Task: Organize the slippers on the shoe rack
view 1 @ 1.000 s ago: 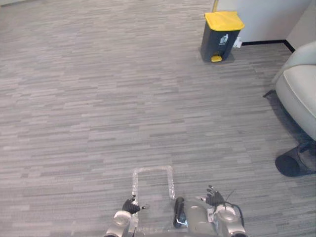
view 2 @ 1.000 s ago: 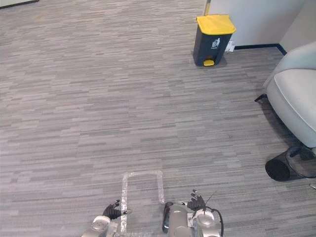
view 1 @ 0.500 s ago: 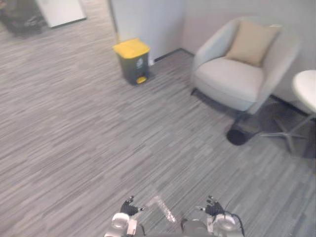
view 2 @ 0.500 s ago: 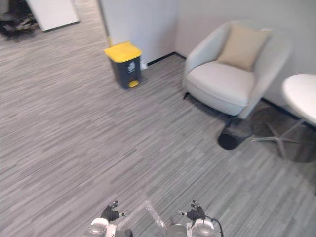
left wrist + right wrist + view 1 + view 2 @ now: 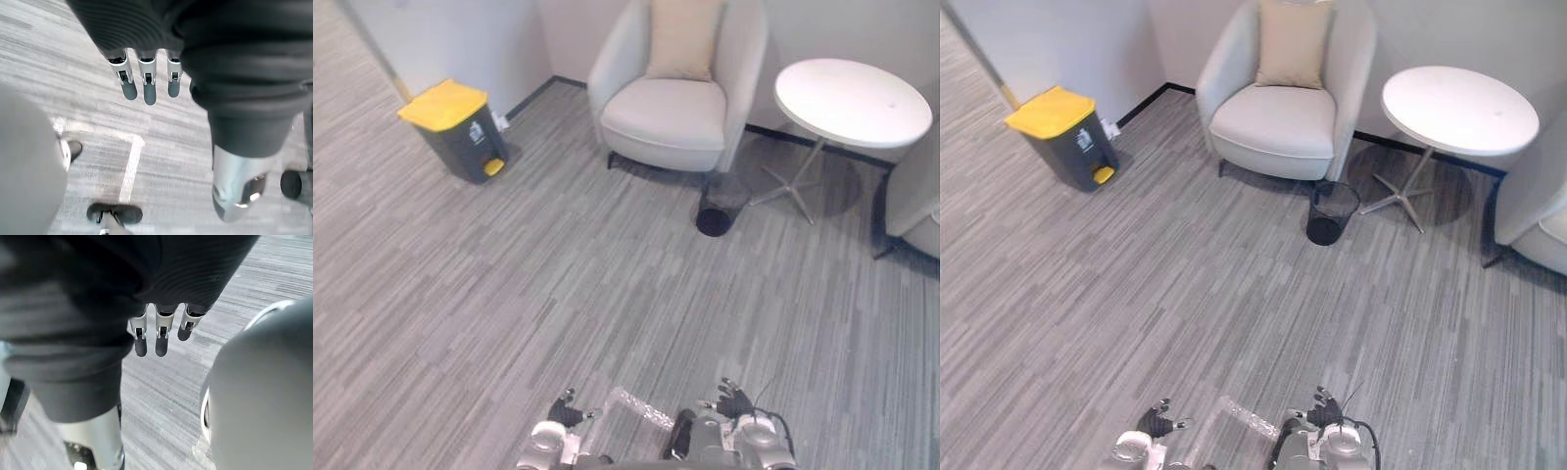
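Observation:
Both hands hang low at the bottom of the eye views, above grey carpet. My left hand [image 5: 566,413] sits at the lower left, my right hand [image 5: 734,402] at the lower right. The left wrist view has the left hand's fingers [image 5: 144,83] straight and relaxed with only floor past them. Those of the right hand [image 5: 157,335] are also straight over bare carpet. Neither hand holds anything.
A grey bin with a yellow lid [image 5: 455,125] stands at the far left by the wall. Ahead are a pale armchair with a cushion [image 5: 674,103], a round white table [image 5: 850,93], a black wastebasket [image 5: 715,211] and another chair [image 5: 915,201] at the right edge. A tape mark [image 5: 641,409] lies on the floor between my hands.
The camera has swung to the right: the bin slid to the left of the picture, and the armchair, table and wastebasket came fully into view. Both hands keep the same pose.

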Controlling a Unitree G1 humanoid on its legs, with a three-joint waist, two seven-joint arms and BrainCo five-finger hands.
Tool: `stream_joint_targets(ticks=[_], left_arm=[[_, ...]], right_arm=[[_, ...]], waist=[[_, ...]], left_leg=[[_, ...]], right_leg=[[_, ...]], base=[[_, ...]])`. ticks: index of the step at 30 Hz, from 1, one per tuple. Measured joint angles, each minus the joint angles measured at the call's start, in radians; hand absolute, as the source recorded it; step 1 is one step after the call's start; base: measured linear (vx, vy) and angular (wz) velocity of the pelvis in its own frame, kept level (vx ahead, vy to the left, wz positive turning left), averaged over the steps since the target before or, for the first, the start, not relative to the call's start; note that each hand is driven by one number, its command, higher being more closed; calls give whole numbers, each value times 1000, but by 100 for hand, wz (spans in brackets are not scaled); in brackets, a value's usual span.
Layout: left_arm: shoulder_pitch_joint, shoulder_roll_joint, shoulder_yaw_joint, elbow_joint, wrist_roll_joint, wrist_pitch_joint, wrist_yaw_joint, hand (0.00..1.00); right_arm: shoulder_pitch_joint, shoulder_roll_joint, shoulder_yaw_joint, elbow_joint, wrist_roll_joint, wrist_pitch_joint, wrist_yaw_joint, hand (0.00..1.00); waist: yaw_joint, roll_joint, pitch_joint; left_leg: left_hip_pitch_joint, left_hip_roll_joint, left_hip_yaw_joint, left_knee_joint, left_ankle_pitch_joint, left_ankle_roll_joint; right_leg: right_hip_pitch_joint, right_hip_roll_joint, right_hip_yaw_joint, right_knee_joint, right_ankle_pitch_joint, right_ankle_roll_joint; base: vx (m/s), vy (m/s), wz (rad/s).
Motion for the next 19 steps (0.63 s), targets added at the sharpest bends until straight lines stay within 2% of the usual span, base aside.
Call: stream_joint_targets(ticks=[1, 3, 4, 5, 6, 8, 9, 10, 11, 12, 13, 16, 19], left_arm=[[-1, 0, 4, -2, -1, 0, -1, 0], [2, -2, 34, -17, -2, 0, -1, 0], [5, -10, 45, -23, -3, -2, 1, 0], [5, -12, 46, -23, -4, -3, -2, 0], [5, -13, 47, -23, -8, -3, 0, 0], [1, -10, 48, -25, -12, -4, 1, 0], [1, -11, 53, -30, -13, -8, 3, 0], [5, -13, 58, -31, -16, -12, 4, 0], [9, -16, 64, -31, -17, -16, 5, 0], [5, -10, 66, -19, -22, -15, 8, 0], [6, -8, 66, -17, -22, -14, 9, 0], [5, -1, 60, -16, -22, -14, 11, 0], [0, 2, 34, -3, -22, -14, 10, 0]], right_arm=[[1, 1, 1, 2, 0, 0, -2, 0], [0, -1, 2, 22, 0, 0, -2, 0], [1, -1, 2, 24, 1, 1, -3, 0], [2, -11, 0, 25, 6, 1, -6, 0], [2, -16, 0, 25, 7, 1, -7, 0], [5, -22, -5, 24, 7, 1, -9, 0], [12, -26, -6, 27, 7, 2, -9, 0], [17, -29, -6, 29, 6, 2, -9, 0], [19, -34, -7, 29, 6, 1, -9, 0], [20, -30, -27, 27, 7, 1, -10, 0], [31, -21, -43, 24, 7, -1, -11, 0], [41, -5, -52, 40, 8, 1, -11, 0], [41, 1, -82, 59, 8, 1, -10, 0]], waist=[[1, -3, 2], [20, -8, 6], [35, 2, 4], [38, 13, 3], [38, 14, 4], [37, 5, 9], [44, 0, 11], [45, 7, 6], [46, 21, 2], [44, 23, -4], [35, 13, -17], [37, -24, -42], [36, -25, -45]], left_leg=[[-23, 33, 4, 99, -11, -17], [-71, 95, -4, 298, -24, -28], [-99, 103, -71, 369, -52, -30], [-120, 91, -149, 377, -76, -34], [-134, 75, -203, 361, -89, -43], [-156, 32, -308, 285, -101, -35], [-160, 10, -377, 196, -99, -36], [-154, 3, -415, 101, -71, -40], [-155, 18, -431, 42, 8, -30], [-147, 21, -414, 41, 20, -26], [-136, 11, -409, 15, 22, -19], [-104, -22, -390, -67, 58, -4], [-71, -47, -402, -82, 59, -4]], right_leg=[[23, 24, 24, -35, 8, -3], [54, 63, 97, -77, 13, -7], [59, 92, 151, -93, 12, -16], [61, 110, 189, -99, 14, -18], [62, 117, 223, -99, 16, -19], [84, 119, 282, -109, 20, -13], [99, 117, 314, -120, 25, -4], [100, 126, 336, -133, 31, 7], [101, 145, 353, -137, 34, 14], [120, 144, 367, -156, 47, 37], [130, 135, 369, -187, 59, 45], [129, 108, 374, -218, 78, 54], [183, 90, 357, -248, 75, 67]], base=[[35, -113, -73], [75, -84, -114], [76, -21, -147], [55, 33, -144], [43, 45, -117], [34, 48, -94], [19, 59, -91], [19, 68, -94], [52, 87, -77], [108, 113, -51], [176, 154, -24], [196, 115, -2], [185, 89, 12]])
